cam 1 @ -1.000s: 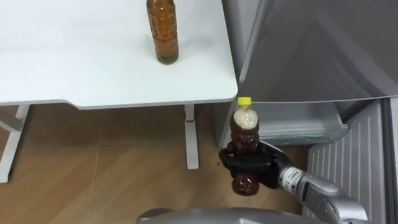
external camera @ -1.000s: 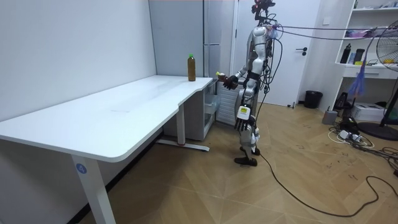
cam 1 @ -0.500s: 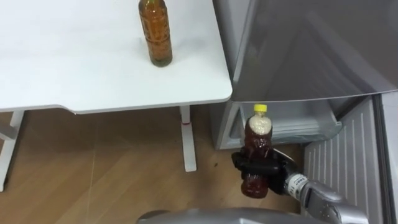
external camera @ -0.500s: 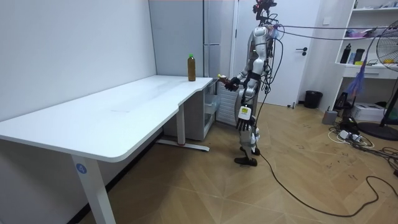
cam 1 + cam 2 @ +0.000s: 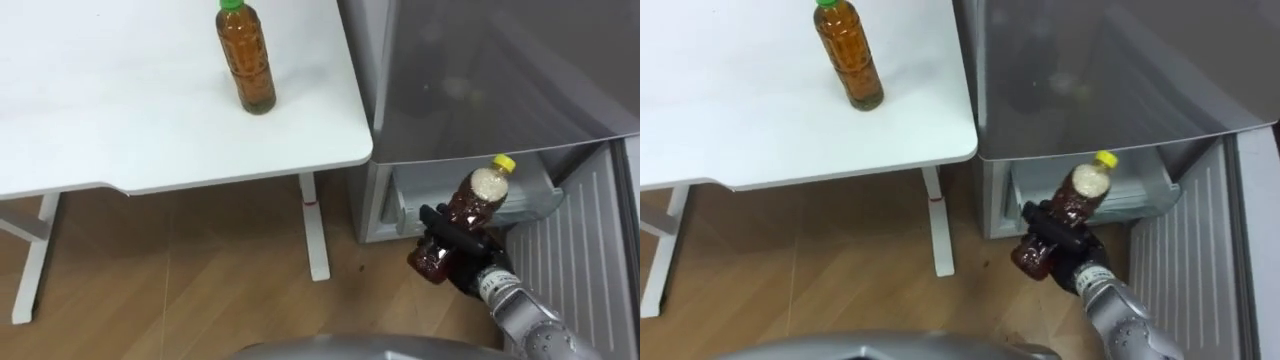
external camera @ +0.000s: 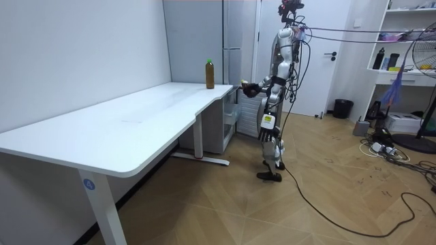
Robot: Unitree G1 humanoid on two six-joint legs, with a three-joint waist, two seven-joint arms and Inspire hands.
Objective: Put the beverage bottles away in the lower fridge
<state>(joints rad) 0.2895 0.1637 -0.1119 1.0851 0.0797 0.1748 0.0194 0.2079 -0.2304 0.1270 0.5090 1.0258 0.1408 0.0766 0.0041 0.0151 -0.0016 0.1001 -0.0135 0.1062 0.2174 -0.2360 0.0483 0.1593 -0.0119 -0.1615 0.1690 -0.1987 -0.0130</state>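
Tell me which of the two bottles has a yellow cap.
The dark bottle held in the right hand; the amber bottle on the table has a green cap.

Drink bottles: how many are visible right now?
2. The green-capped bottle stands upright on the white table, near its fridge-side edge. The yellow-capped bottle is held tilted in the right hand, before the open lower fridge. More could be hidden inside it.

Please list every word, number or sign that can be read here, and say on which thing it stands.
No text can be read.
Green-capped bottle on the table: no legible print.
Yellow-capped bottle in the right hand: no legible print.
Round blue sticker on the table leg: its mark is too small to read.
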